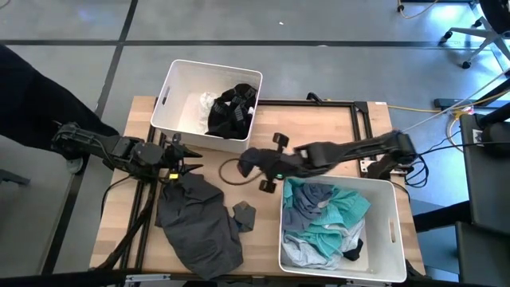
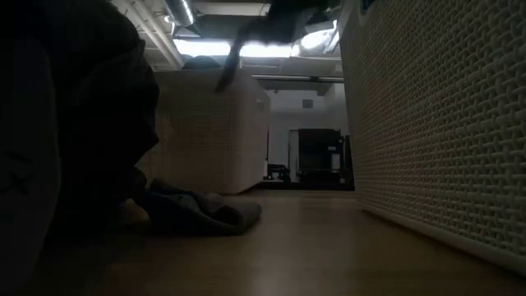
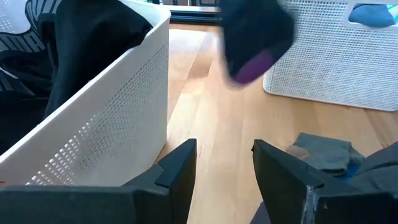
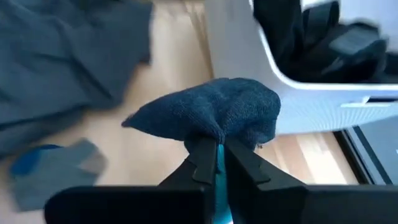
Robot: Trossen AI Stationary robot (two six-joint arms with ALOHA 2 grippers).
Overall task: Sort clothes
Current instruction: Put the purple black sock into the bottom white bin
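Observation:
My right gripper (image 1: 264, 166) hangs over the middle of the table, shut on a dark blue-grey knit sock (image 4: 211, 112). Straight ahead of it stands the far white bin (image 1: 179, 112), which holds black clothes (image 1: 231, 108). The near right bin (image 1: 394, 231) holds teal and pale grey-blue clothes (image 1: 327, 211). A dark grey garment (image 1: 195, 223) and a small grey sock (image 1: 243, 214) lie flat on the table at the near left. My left gripper (image 3: 224, 155) stands open at the table's left side, above the garment's far edge, with nothing between its fingers. My right gripper pinches a gathered fold of the sock (image 4: 214, 138) between its two fingertips (image 4: 200, 158). The fingers slant down from the table's right side. The sock bunches out beyond the fingertips and is lifted clear of the table.
A black metal frame (image 1: 355, 108) lies on the table's far right part, and a thin brown loop (image 1: 229, 171) lies beside the lifted sock. Bare wood shows between the two bins. In the low view the near bin's wall (image 2: 436, 123) fills the right side.

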